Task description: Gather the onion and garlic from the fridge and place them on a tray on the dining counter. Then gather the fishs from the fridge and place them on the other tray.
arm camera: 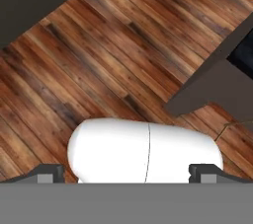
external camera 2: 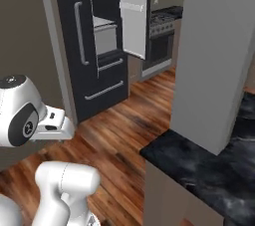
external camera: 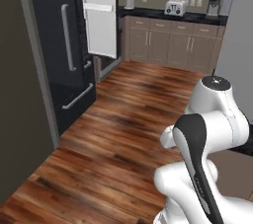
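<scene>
The black fridge (external camera: 52,45) stands at the left with a grey bar handle and two handled drawers below. Its right door (external camera: 101,13) is swung open. In the right base view the fridge (external camera 2: 69,46) shows pale shelves and a bin (external camera 2: 103,26) inside. The onion, garlic, fishs and trays are out of view. A corner of the black marble dining counter (external camera 2: 209,170) lies at the lower right. My gripper (arm camera: 127,172) points down at the wood floor, away from the fridge, open, with nothing between its fingertips (arm camera: 49,172).
A grey pillar (external camera 2: 214,56) rises from the dining counter close on my right. A stove (external camera 2: 162,23) stands beyond the open fridge door. The far counter on beige cabinets (external camera: 170,40) carries a toaster (external camera: 175,7) and a coffee machine (external camera: 214,5). Wood floor (external camera: 123,119) stretches toward the fridge.
</scene>
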You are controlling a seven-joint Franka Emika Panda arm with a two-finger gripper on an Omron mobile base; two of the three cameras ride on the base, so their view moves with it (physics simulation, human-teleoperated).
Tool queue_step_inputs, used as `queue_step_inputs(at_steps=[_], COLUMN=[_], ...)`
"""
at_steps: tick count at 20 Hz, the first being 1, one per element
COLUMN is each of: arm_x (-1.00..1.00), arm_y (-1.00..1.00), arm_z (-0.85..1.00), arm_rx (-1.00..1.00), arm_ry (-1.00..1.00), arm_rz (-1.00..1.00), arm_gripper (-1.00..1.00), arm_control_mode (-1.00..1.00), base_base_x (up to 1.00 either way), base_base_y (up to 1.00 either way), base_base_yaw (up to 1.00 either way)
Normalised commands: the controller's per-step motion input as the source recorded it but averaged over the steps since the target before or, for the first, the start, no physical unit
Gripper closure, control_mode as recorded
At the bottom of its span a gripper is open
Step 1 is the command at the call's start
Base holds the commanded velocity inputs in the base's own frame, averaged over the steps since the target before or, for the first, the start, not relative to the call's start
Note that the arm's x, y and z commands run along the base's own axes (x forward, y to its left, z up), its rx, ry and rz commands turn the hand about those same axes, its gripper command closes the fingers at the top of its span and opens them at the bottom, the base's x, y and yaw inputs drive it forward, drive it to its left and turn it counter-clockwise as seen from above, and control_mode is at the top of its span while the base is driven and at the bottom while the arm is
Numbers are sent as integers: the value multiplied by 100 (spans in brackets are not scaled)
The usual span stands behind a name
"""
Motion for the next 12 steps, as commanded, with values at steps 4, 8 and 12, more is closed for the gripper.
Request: queue_step_inputs(at_steps=[4, 8, 12], arm_x=[0, 0, 0], arm_y=[0, 0, 0], arm_z=[0, 0, 0], arm_rx=[0, 0, 0], arm_ry=[0, 0, 0], arm_rz=[0, 0, 0], arm_gripper=[-100, -100, -100], arm_control_mode=[100, 100, 100], base_base_x=[72, 73, 72], base_base_y=[36, 32, 22], base_base_yaw=[-27, -28, -28])
